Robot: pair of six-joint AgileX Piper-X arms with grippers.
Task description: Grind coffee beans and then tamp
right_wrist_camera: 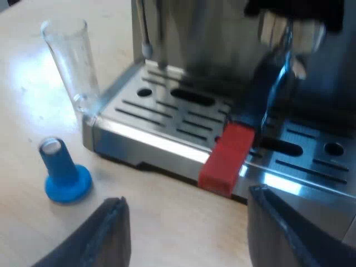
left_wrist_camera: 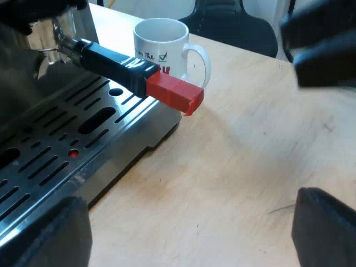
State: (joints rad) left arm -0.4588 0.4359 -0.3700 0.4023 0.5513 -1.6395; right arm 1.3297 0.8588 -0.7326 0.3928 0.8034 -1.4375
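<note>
– Espresso machine [right_wrist_camera: 167, 117], where's the holder [left_wrist_camera: 111, 62]?
– Locked into the machine's front, red end out past the drip tray [left_wrist_camera: 55, 139].
– Grippers?
– Left gripper [left_wrist_camera: 189, 239] spread wide, empty, near the red end. Right gripper [right_wrist_camera: 189, 233] spread wide too, empty, facing the red end.
– Rest?
– Mug [left_wrist_camera: 161, 44] beside the handle. Measuring glass [right_wrist_camera: 72, 61] upright at the tray's corner, blue tamper [right_wrist_camera: 61, 172] standing near it.

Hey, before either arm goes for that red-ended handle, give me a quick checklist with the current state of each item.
1. Holder handle seated at the machine front: ok.
2. Left gripper open, empty: ok.
3. Right gripper open, empty: ok.
4. Blue tamper upright, free to grasp: ok.
5. Gap between mug and red end: cannot tell.
6. Grounds in the holder: cannot tell.
</note>
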